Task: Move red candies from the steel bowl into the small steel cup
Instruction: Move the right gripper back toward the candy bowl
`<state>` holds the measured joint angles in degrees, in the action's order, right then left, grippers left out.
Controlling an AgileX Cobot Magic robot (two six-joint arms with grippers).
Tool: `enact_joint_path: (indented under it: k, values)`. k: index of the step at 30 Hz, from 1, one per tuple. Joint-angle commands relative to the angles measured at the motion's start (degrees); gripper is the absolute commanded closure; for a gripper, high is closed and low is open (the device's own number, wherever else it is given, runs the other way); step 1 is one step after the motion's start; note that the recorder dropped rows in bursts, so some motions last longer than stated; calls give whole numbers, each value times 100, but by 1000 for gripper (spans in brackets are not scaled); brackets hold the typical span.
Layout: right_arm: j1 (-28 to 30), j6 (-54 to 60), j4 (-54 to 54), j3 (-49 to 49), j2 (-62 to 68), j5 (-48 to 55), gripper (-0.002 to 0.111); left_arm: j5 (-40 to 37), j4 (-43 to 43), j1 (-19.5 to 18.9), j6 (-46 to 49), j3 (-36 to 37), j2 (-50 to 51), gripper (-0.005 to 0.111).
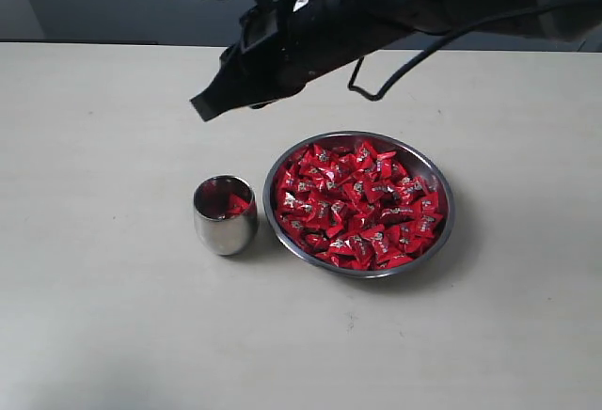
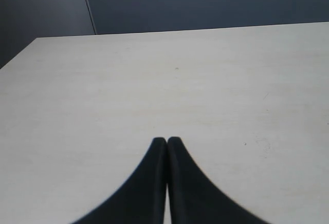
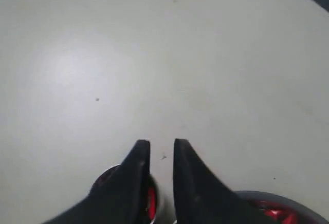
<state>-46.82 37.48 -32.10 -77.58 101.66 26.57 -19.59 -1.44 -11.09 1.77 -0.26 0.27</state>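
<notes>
One arm slants down from the right, right pincer [image 1: 205, 106] above the desk [image 1: 94, 288] near the small steel cup [image 1: 225, 227], tips slightly apart, empty; left pincer [image 2: 166, 141] pressed together. Plenty of red candies [image 1: 357, 205] fill the steel bowl [image 1: 431, 167].

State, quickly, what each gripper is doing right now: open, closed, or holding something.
Left gripper: closed, holding nothing.
Right gripper: jaws slightly open, nothing between them.

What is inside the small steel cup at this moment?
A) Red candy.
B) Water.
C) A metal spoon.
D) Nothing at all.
A: in the exterior view, red candy lies inside the small steel cup, visible through its open top.
</notes>
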Motion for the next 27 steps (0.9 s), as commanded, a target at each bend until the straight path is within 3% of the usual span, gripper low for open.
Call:
enact_joint_path:
  k: [1,13,20,27]
  values:
    - [470,-21,-239,505,-473,-349,91,45,-11,38,-8,26,-27,106]
    - [1594,-319,-607,2404,-2030,-1633,91,45,-11,38,-8,26,-27,106]
    - [1685,-375,-994,3193,-2266,-2370,91,45,-11,38,-8,26,-27,106]
    - [1685,-375,-1094,3294,-2111,-2450,91,45,-11,38,-8,26,-27,106]
